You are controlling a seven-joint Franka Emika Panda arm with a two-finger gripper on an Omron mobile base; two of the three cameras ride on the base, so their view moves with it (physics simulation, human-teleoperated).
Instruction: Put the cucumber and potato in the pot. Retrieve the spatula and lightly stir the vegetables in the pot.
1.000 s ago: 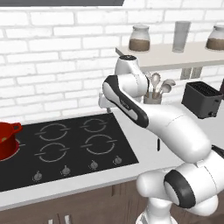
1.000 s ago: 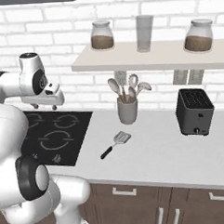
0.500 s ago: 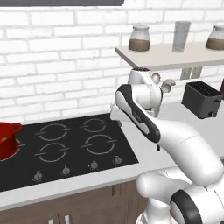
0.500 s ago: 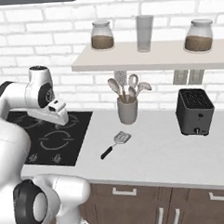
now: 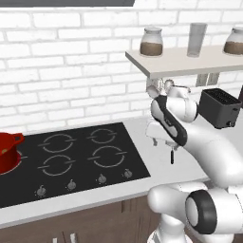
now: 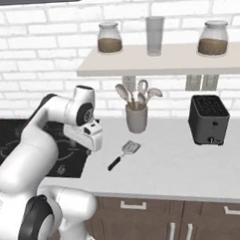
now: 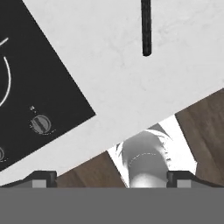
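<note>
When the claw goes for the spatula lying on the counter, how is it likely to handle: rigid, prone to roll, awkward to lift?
The spatula lies flat on the counter, so it probably won't roll. Its slotted blade and slim dark handle look stiff, likely rigid when lifted. The thin handle sits low, so it may be awkward to pinch and could pivot if gripped off-centre.

pot (image 5: 6, 153): bright red, upright on the hob's far-left burner | spatula (image 6: 123, 154): grey slotted blade, slim dark handle, flat on worktop beside the hob
</note>
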